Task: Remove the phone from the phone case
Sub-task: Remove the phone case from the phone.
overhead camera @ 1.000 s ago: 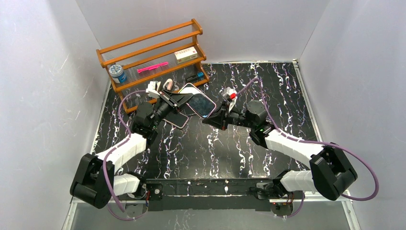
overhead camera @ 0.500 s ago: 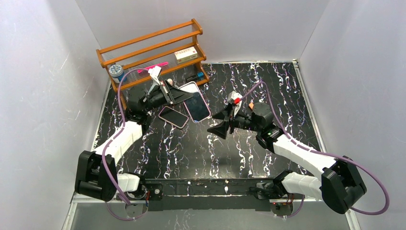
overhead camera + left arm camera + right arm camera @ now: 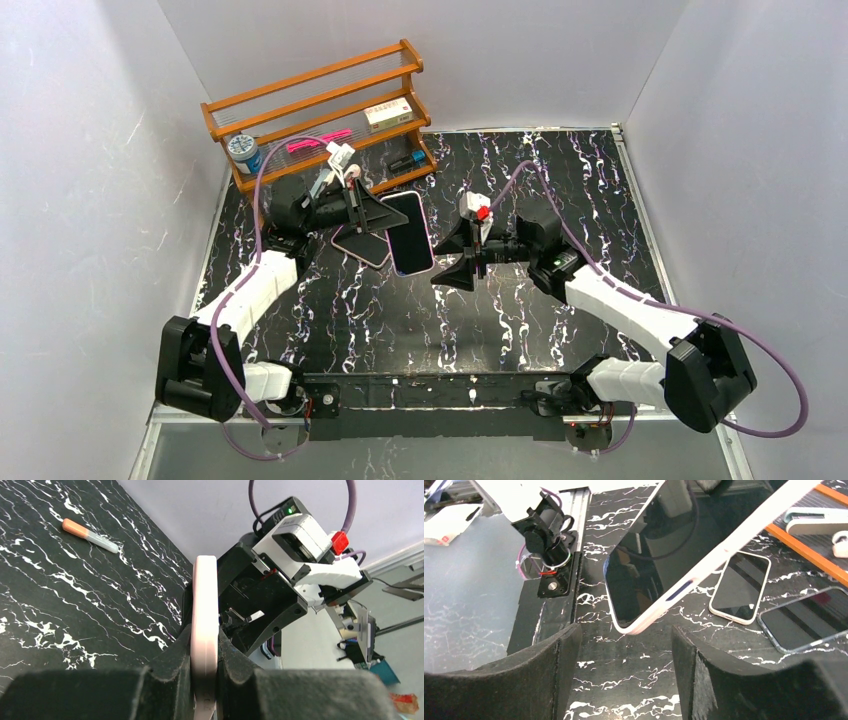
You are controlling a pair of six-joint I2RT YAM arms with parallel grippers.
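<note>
Now L gripper (image 3: 388, 215) pinches phone (image 3: 410, 236) (in pink case (image 3: 204, 605)); R gripper (image 3: 453, 258) wide, nearby.

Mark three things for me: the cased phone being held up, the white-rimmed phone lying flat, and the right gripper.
cased phone (image 3: 410, 235), top view, centre of its dark screen.
white-rimmed phone (image 3: 740, 586), right wrist view, middle of its screen.
right gripper (image 3: 451, 261), top view, gap between its open fingertips.

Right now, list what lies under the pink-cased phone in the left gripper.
On the black marbled table below the pink-cased phone: a pale-cased phone and a clear-cased phone. From above, the latter is covered.
</note>
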